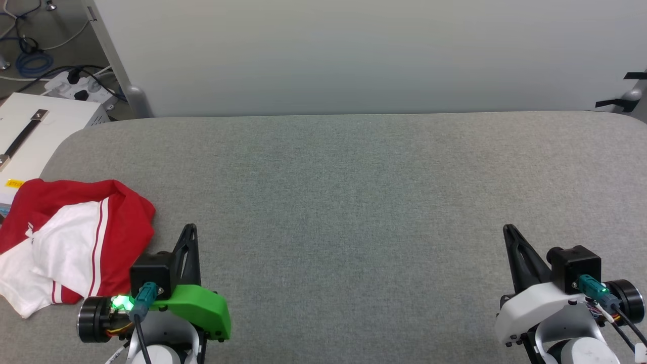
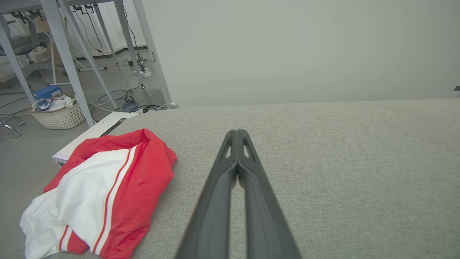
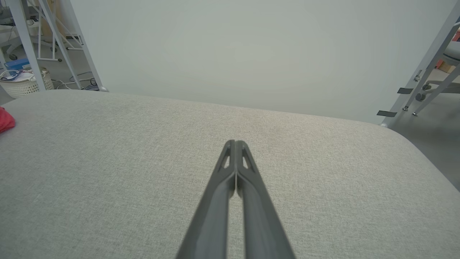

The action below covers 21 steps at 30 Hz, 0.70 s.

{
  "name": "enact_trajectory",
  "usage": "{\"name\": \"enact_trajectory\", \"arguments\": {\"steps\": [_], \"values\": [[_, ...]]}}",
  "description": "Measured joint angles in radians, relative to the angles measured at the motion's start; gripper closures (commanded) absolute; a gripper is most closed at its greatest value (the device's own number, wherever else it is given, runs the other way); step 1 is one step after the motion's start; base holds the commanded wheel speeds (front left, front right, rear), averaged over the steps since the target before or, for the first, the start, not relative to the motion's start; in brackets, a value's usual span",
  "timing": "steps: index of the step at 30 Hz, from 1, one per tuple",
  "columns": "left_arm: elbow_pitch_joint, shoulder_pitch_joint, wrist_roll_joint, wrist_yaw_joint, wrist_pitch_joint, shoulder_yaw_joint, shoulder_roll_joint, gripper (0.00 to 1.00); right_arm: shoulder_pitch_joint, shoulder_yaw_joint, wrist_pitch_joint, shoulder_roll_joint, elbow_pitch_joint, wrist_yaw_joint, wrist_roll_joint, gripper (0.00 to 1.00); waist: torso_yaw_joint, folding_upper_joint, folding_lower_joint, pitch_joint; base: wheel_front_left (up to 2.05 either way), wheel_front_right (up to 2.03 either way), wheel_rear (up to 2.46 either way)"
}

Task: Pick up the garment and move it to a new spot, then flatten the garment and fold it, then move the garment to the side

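Observation:
The garment point(image 1: 76, 237), a red T-shirt with white sleeves and striped trim, lies crumpled at the left edge of the grey padded table point(image 1: 354, 202). The left wrist view has the garment point(image 2: 104, 194) at its lower left. My left gripper point(image 1: 189, 230) hovers just right of it, fingers pressed together and holding nothing point(image 2: 237, 133). Far across the table at the lower right, my right gripper point(image 1: 507, 230) is shut and empty too point(image 3: 235, 143). A red corner of the garment point(image 3: 5, 120) peeks in at the right wrist view's left edge.
A pale partition wall point(image 1: 354, 55) stands behind the table. A white box with a dark handle point(image 1: 30, 131) sits off the table's left side, with cables and a power strip point(image 1: 76, 86) on the floor. A laundry basket point(image 2: 57, 111) and metal frame legs point(image 2: 68, 61) stand further left.

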Motion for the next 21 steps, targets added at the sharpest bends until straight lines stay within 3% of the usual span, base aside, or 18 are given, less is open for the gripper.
{"name": "enact_trajectory", "arguments": {"steps": [21], "values": [[0.0, 0.0, 0.0, 0.0, 0.0, 0.0, 0.0, 1.0, 0.0, 0.0, 0.0, 0.0, 0.0, 0.0, 0.0, 1.0, 0.0, 0.0, 0.0, 0.0, 0.0, 0.0, 0.0]]}}
